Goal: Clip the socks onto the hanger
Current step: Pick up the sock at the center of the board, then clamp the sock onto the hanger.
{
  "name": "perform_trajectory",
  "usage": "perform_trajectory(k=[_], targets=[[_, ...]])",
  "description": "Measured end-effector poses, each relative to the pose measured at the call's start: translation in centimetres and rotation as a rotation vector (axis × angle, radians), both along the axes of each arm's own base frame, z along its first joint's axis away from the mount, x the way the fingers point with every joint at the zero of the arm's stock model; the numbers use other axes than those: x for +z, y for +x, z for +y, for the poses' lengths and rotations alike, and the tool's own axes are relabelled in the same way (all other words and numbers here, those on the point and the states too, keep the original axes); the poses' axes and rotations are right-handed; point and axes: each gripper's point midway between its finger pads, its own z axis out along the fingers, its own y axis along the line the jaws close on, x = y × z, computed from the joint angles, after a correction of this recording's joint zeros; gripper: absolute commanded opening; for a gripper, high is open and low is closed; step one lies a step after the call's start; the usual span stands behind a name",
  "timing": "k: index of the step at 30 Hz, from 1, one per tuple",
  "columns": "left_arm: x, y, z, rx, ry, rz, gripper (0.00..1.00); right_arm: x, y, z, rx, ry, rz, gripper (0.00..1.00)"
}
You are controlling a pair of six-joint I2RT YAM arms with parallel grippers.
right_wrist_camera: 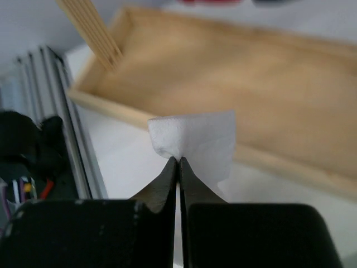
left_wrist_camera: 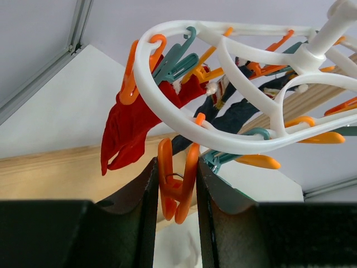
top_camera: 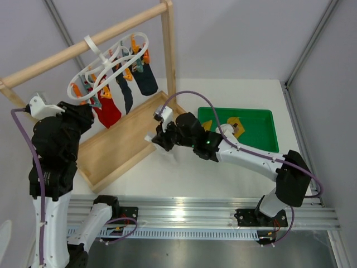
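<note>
Up at the hanger (left_wrist_camera: 153, 95), left gripper (left_wrist_camera: 176, 164) has its jaws partway closed on an orange peg (left_wrist_camera: 177, 192), one finger pressed against each side. Down by the rack base (top_camera: 122, 151), right gripper (right_wrist_camera: 178, 162) is pinched tight on a white sock (right_wrist_camera: 195, 134), cloth bunching above the tips. Mustard socks (top_camera: 237, 125) lie in the green tray (top_camera: 262, 139), well apart from the hanger.

My left arm (top_camera: 53, 162) stands raised, wrist tilted upward, left gripper (left_wrist_camera: 175, 162) part-closed with both fingers pressing an orange peg (left_wrist_camera: 177, 192) between them. My right arm (top_camera: 245, 153) stretches low and leftward, right gripper (right_wrist_camera: 178, 159) clamped tight, its tips pinching a white sock (right_wrist_camera: 195, 137).
</note>
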Motion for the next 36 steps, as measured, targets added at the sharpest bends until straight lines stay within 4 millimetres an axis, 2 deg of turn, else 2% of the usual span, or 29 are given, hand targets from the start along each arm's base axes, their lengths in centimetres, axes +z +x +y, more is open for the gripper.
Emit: perform_trajectory(k=[3, 11, 15, 21, 31, 36], targets=[[0.2, -0.3, -0.2, -0.008, -0.01, 0.002, 0.01, 6.3, -0.3, 2.2, 0.071, 0.164, -0.106, 0.0], [-0.4, 0.2, -0.8, -0.037, -0.036, 0.029, 0.01, 13.7, -1.6, 6.0, 0.196, 0.353, -0.258, 0.0], [-0.8, 0.6, -1.1, -0.047, -0.046, 0.046, 0.01, 16.3, -1.8, 7.8, 0.234, 0.418, -0.32, 0.0], [-1.0, 0.8, -1.5, -0.063, -0.066, 0.051, 0.01, 17.8, -1.9, 9.7, 0.259, 0.474, -0.362, 0.0], [-1.0, 0.8, -1.6, -0.062, -0.092, 0.049, 0.01, 17.0, -1.8, 11.9, 0.274, 0.476, -0.364, 0.0], [-1.0, 0.8, -1.7, -0.061, -0.101, 0.048, 0.01, 17.6, -2.3, 12.4, 0.283, 0.486, -0.383, 0.0]])
